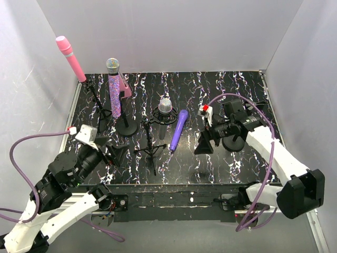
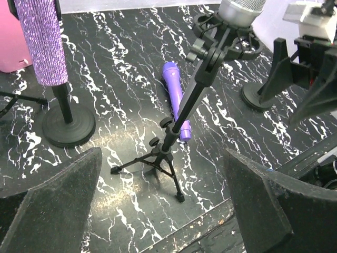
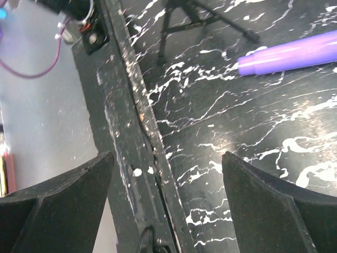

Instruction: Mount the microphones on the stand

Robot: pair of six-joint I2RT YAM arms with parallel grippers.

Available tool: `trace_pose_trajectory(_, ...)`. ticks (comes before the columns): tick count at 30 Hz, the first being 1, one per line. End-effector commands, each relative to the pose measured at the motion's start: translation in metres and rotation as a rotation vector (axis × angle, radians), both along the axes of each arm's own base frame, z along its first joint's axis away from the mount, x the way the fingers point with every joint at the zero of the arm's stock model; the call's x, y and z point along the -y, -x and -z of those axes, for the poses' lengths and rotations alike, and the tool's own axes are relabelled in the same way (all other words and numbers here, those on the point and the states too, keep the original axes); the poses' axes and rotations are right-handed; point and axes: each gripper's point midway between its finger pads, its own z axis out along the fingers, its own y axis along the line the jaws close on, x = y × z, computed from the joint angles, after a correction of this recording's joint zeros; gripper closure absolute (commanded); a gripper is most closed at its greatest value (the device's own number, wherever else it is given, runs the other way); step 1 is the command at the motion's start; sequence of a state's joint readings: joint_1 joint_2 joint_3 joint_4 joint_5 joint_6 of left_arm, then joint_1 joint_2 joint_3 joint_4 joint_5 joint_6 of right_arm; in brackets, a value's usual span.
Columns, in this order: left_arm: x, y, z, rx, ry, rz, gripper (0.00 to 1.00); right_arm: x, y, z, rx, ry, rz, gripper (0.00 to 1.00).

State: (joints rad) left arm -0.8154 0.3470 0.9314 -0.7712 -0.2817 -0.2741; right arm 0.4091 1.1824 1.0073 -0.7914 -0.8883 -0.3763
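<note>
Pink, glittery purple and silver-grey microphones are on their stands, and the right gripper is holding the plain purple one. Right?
Not quite. The right gripper holds nothing, its jaws open; the plain purple microphone lies flat on the table beside the tripod stand, as the top external view shows. The pink microphone, glittery purple microphone and silver-grey microphone are on their stands.

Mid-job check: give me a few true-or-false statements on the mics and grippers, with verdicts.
1. The plain purple microphone lies flat on the table. True.
2. The right gripper holds it. False: its jaws are open and empty.
3. The glittery purple microphone lies flat. False: it stands upright in a round-base stand.
4. The left gripper is open and empty. True.
5. The silver-grey microphone sits on the tripod stand. True.
</note>
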Motion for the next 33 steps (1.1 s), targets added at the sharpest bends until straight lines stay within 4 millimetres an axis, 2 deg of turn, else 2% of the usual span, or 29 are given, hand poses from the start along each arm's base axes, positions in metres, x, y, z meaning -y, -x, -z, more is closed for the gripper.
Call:
trace_pose_trajectory(1,-0.005,-0.003,0.008,0.003,0.018,-0.037,0.02,-0.023,-0.052,-0.02,-0.019,-0.044,0.199,0.1)
trace_pose_trajectory(5,-0.008,-0.003,0.02,-0.01,0.024,-0.056,0.02,-0.03,-0.09,0.0,-0.135,0.013,0.403,0.1)
trace_pose_trajectory(6,-0.008,-0.003,0.024,-0.015,0.022,-0.058,0.02,-0.03,-0.103,0.004,-0.15,0.03,0.472,0.07)
trace_pose_trajectory(9,-0.011,-0.003,0.031,-0.013,0.032,-0.074,0.02,-0.024,-0.135,0.028,-0.223,0.145,0.701,0.07)
trace_pose_trajectory(12,-0.012,-0.004,0.037,-0.015,0.037,-0.082,0.02,-0.024,-0.152,0.047,-0.273,0.211,0.791,0.07)
trace_pose_trajectory(20,-0.013,-0.004,0.046,-0.027,0.034,-0.088,0.02,-0.04,-0.178,0.088,-0.317,0.345,0.889,0.07)
trace_pose_trajectory(26,-0.017,-0.002,0.045,-0.015,0.052,-0.098,0.02,-0.047,-0.197,0.103,-0.279,0.414,0.946,0.05)
trace_pose_trajectory(33,-0.016,-0.001,0.044,-0.008,0.056,-0.089,0.02,-0.051,-0.199,0.132,-0.22,0.552,0.968,0.06)
